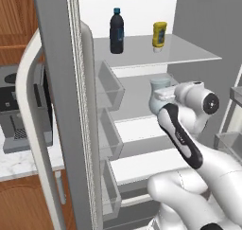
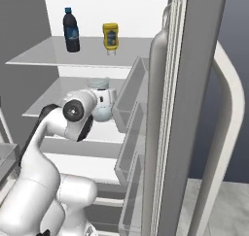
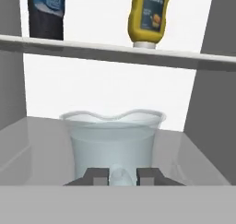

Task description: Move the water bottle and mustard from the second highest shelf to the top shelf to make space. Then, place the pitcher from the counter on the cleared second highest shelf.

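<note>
Two bottles stand upright on the top shelf (image 1: 189,54): the water bottle (image 1: 116,31) to the left, long axis vertical with its cap up, and the mustard (image 1: 159,35) to its right, standing on its cap end, well apart from it. Below them, the pitcher (image 3: 113,144) stands upright over the second highest shelf (image 3: 41,142), flared rim up and mouth open toward the shelf above. In the hand view the gripper (image 3: 122,174) is clamped on the pitcher's handle, fingertips (image 3: 94,174) pressing in from both sides. Whether the pitcher's base is touching the shelf, I cannot tell. From the left base view, the pitcher sits near the front edge of that shelf, with bare shelf stretching behind it to the white back wall. There is open room either side too, out to the grey side walls. The rim clears the underside of the top shelf. The fridge door (image 2: 194,109) stands wide open on the right, its bins beside the arm.
</note>
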